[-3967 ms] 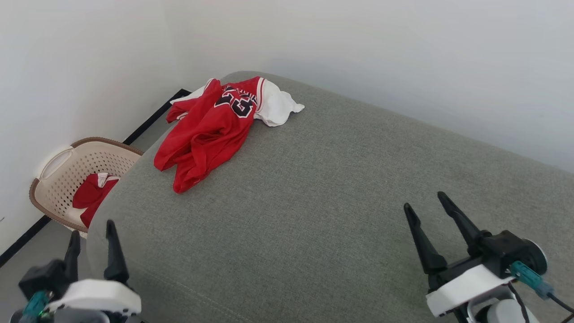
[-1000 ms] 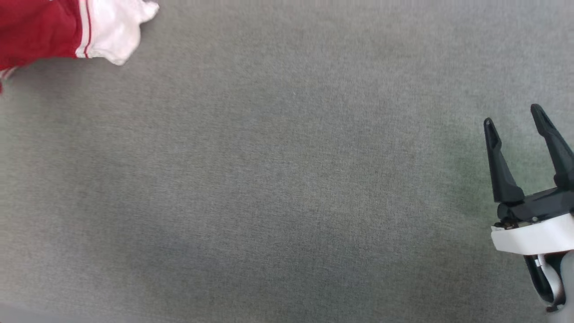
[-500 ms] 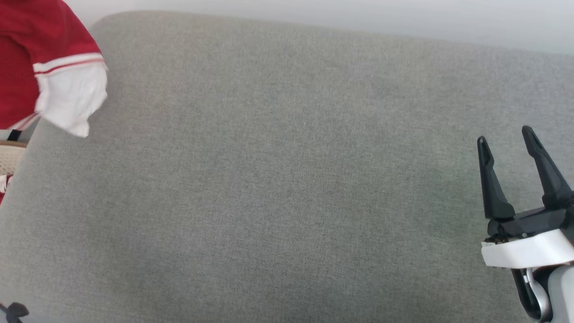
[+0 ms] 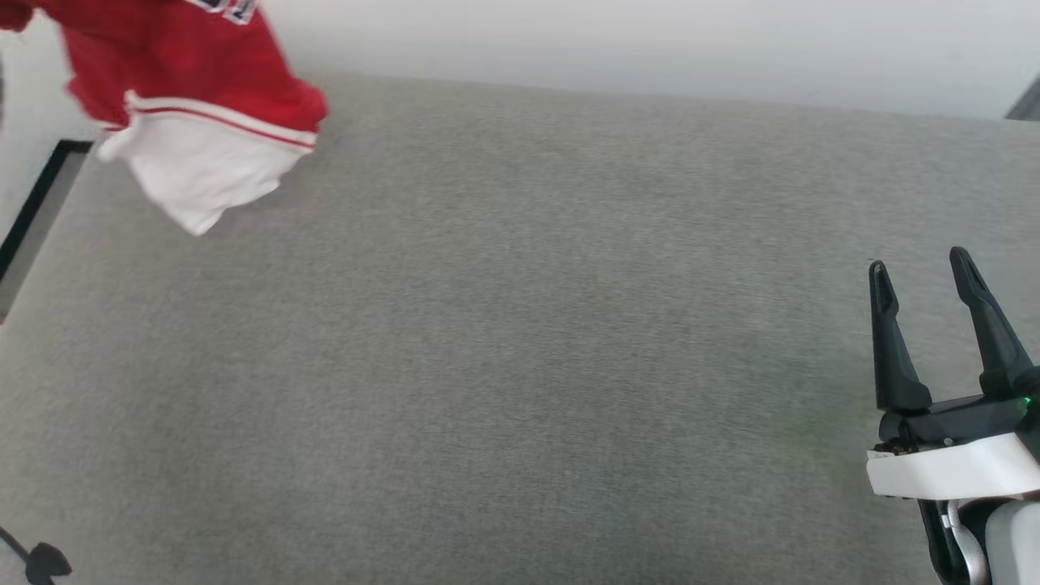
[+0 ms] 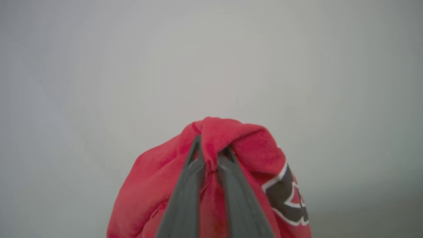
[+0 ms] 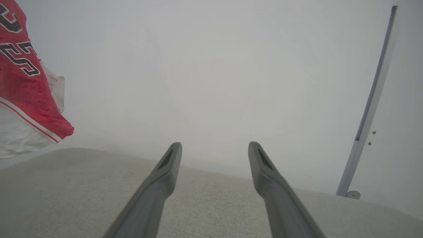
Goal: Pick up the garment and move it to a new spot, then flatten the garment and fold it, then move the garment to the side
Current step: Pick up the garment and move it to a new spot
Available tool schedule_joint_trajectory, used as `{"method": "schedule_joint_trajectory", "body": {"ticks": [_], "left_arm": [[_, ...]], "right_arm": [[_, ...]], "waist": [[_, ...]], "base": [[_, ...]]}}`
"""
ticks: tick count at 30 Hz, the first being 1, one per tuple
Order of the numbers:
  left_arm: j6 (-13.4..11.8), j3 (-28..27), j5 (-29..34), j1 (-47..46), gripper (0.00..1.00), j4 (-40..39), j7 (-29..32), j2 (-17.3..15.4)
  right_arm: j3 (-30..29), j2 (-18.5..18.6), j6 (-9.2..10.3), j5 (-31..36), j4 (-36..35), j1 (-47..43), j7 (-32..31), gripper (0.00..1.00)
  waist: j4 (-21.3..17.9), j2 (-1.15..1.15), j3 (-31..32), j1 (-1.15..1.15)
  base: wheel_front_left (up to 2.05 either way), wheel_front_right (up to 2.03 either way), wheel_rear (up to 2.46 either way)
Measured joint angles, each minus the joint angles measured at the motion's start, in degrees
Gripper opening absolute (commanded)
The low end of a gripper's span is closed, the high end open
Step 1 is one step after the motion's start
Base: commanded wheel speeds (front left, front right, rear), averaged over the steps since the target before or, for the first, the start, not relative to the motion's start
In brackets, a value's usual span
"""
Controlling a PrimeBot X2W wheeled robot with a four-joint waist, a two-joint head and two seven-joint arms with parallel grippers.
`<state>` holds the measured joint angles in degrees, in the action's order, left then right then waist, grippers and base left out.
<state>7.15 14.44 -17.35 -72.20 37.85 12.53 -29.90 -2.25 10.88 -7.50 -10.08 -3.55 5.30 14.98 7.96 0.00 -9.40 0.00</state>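
At the lower right of the head view, the right gripper (image 4: 916,262) hovers over the grey cushion (image 4: 520,341), its fingers (image 6: 158,185) spread wide with nothing between them. Farther off, at the upper left, the shirt (image 4: 187,73) hangs in the air, white sleeve dangling. The left gripper (image 5: 211,148) pinches a red fold of it tight between its fingers (image 5: 185,198), against the pale wall (image 4: 650,41).

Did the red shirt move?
Yes. The garment went up: it lay on the grey cushion, now it hangs above it, held by the left gripper.
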Motion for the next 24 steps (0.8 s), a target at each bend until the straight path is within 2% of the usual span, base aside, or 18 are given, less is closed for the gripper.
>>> {"method": "schedule_joint_trajectory", "body": {"ticks": [8, 13, 19, 24], "left_arm": [[-0.11, 1.82, -4.49, 8.44, 0.0, -20.76, 12.8, 0.8], [-1.48, 3.34, -6.91, 13.81, 0.0, -31.75, 21.12, 1.2], [-4.54, 5.09, -9.99, 20.56, 0.0, -41.69, 31.06, 1.52], [-6.15, 7.76, -11.02, 27.0, 0.0, -45.54, 35.24, 2.07]], "right_arm": [[-0.9, -1.53, 0.0, 0.08, -0.43, -0.18, 0.0, 1.0], [-1.29, -2.6, 0.0, 0.19, -1.12, -0.69, 0.0, 1.0], [-1.69, -3.46, 0.0, 0.14, -1.14, -1.35, 0.0, 1.0], [-1.42, -4.17, 0.0, -0.01, -1.11, -1.82, 0.0, 1.0]], "waist": [[-4.81, 0.0, 0.29, 0.0], [-8.17, 0.0, 0.23, 0.0], [-11.82, 0.0, 0.28, 0.0], [-14.01, 0.0, -0.01, 0.0]], "base": [[0.0, 0.0, 0.0], [0.0, 0.0, 0.0], [0.0, 0.0, 0.0], [0.0, 0.0, 0.0]]}}
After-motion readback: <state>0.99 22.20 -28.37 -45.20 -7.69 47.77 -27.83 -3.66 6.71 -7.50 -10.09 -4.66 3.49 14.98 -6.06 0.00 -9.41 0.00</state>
